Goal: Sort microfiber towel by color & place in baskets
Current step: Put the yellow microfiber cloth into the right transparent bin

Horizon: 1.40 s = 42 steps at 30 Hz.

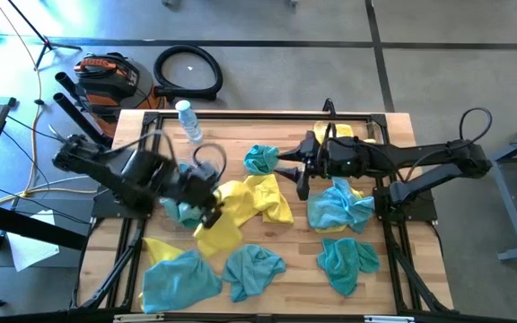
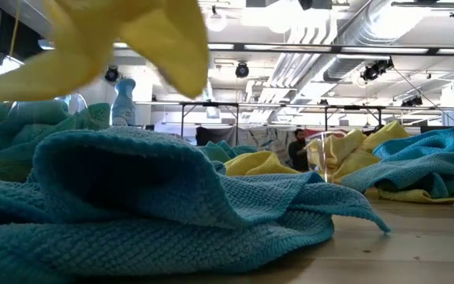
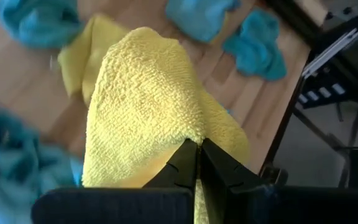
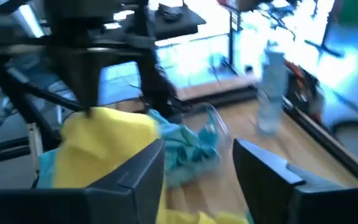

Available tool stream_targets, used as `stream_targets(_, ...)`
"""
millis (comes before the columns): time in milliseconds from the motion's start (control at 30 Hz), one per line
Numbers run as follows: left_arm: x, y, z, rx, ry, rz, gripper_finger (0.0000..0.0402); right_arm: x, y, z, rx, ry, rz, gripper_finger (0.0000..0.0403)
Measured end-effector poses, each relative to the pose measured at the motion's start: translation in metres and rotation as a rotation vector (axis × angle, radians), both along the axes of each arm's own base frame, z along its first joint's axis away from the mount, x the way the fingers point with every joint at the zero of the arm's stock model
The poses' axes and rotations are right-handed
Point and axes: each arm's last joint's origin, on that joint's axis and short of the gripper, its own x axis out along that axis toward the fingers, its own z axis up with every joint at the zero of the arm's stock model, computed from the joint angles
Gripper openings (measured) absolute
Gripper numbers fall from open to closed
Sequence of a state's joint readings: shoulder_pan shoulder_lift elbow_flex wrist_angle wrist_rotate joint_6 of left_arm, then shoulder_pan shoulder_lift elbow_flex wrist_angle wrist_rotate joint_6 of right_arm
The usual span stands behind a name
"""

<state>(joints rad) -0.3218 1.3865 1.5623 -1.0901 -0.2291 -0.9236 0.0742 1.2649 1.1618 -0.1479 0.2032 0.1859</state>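
The wooden table [image 1: 267, 126] carries most of the work not yet done: teal microfiber towels lie loose along the near edge, 1 at the near left [image 1: 179, 280], 1 in the near middle [image 1: 254, 269] and 1 at the near right [image 1: 348, 260], with a light blue one [image 1: 339, 206] right of centre and another teal one [image 1: 260, 159] toward the far middle. A spread yellow towel [image 1: 263, 197] sits at the centre. The baskets are faint: 1 clear bin at the left [image 1: 185, 211] appears to hold teal cloth, and 1 at the far right [image 1: 341, 133] shows yellow cloth, also seen heaped in the low view [image 2: 351, 150]. So I judge sorting has begun but well over half the towels remain on the table. A clear water bottle [image 1: 188, 121] stands at the far left of the table. The left gripper [image 3: 197, 152] is over the left-centre of the table, fingers pinched tight on a yellow towel [image 3: 145, 106] that hangs lifted off the surface; it looks bound for the yellow bin across the table. The right gripper [image 4: 199, 163] hovers at the far middle beside the teal towel there, fingers spread wide and holding nothing
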Motion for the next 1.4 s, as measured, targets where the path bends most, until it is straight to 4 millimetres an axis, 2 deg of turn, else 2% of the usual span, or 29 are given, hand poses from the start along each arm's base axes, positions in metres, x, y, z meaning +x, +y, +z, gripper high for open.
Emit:
stream_targets(233,0.023,0.055,0.009,0.003,-0.125,-0.010,0.0000,0.030,0.004,-0.013,-0.133,-0.051,0.104,0.0229)
stream_targets(500,0.040,0.094,0.007,0.001,-0.188,-0.010,0.0000,0.058,-0.013,-0.026,-0.334,-0.100,0.079,0.0236)
stream_targets(667,0.049,0.111,0.001,0.008,-0.191,0.002,0.0000,0.063,-0.034,-0.033,-0.346,-0.069,0.033,0.0236)
stream_targets(767,0.051,0.121,-0.001,0.013,-0.194,0.018,0.0000,0.064,-0.044,-0.038,-0.351,-0.036,0.072,0.0236)
stream_targets(900,0.054,0.131,0.003,0.030,-0.249,0.044,0.0000,0.064,-0.051,-0.047,-0.351,0.037,0.118,0.0236)
stream_targets(1067,0.058,0.139,0.011,0.066,-0.344,0.016,0.0000,0.061,-0.061,-0.052,-0.350,0.096,0.054,0.0233)
stream_targets(1200,0.058,0.142,0.012,0.105,-0.360,-0.004,0.0000,0.060,-0.067,-0.052,-0.346,0.106,-0.016,0.0190)
stream_targets(1400,0.058,0.146,0.013,0.191,-0.363,-0.057,0.0011,0.059,-0.070,-0.052,-0.270,0.105,-0.044,0.0039)
